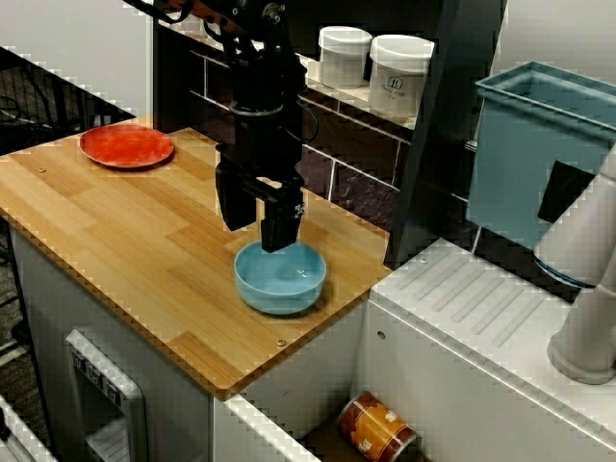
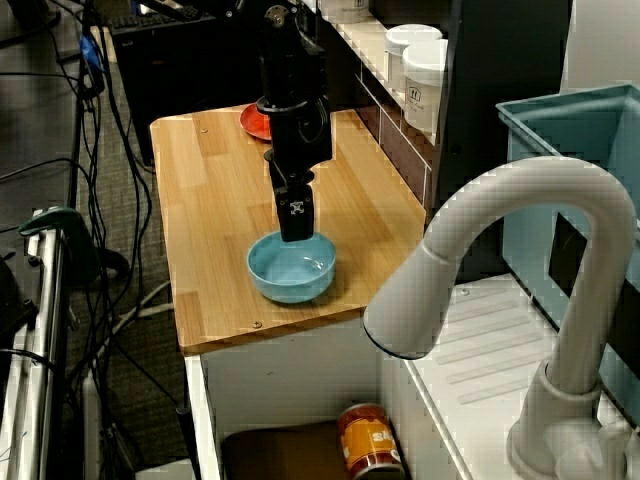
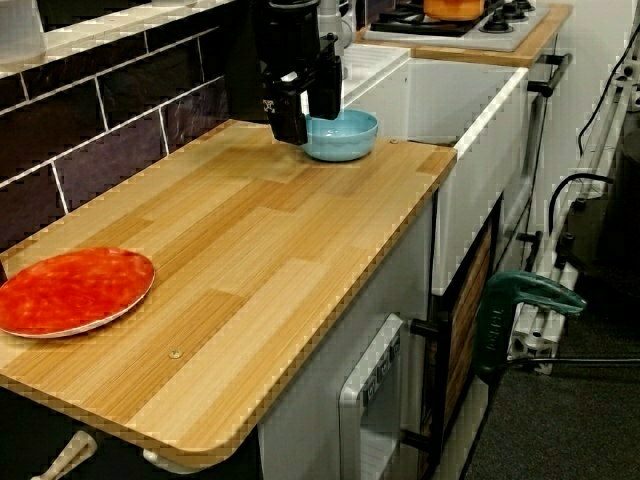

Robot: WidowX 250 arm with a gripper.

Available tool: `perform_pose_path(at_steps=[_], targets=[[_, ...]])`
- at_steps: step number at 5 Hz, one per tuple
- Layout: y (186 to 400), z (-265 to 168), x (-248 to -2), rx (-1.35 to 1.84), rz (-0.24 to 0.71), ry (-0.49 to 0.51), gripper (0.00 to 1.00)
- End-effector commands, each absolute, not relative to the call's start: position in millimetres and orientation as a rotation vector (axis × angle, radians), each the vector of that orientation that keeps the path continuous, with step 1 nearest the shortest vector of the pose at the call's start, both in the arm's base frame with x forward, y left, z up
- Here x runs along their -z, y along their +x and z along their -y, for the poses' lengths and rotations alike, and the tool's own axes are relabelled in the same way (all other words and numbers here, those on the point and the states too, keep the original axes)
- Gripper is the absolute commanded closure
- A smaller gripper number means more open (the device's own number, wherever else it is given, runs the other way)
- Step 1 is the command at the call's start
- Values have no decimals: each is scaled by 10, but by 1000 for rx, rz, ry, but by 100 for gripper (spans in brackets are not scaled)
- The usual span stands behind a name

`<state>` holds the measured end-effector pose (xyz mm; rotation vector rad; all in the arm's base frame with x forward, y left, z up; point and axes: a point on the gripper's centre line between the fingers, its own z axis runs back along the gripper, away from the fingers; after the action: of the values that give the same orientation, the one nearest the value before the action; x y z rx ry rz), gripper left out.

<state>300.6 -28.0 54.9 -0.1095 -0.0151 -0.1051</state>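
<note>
Wooden counter [image 1: 125, 231] held a blue bowl [image 1: 281, 281] near its right edge. The gripper [image 1: 257, 238] hung over its far rim, fingers parted.

We see the black arm [image 1: 262, 96] hanging straight down from above, wrist vertical, and the gripper [image 1: 256, 223] pointing downward with its two jaws standing parted.

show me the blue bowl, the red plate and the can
blue bowl [image 1: 282, 281], the view from above, its inside floor
red plate [image 3: 72, 290], the low view, middle of its face
can [image 2: 368, 440], the view from the side, its orange side
</note>
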Motion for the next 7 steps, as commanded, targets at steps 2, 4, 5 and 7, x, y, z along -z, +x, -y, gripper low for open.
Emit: perform_pose_path(at_steps=[2, 4, 5, 7], targets=[[2938, 333, -377, 113, 60, -60, 0], [2982, 154, -310, 110, 82, -31, 0], [2971, 30, -350, 123, 93, -27, 0], [2978, -331, -364, 138, 93, -13, 0]])
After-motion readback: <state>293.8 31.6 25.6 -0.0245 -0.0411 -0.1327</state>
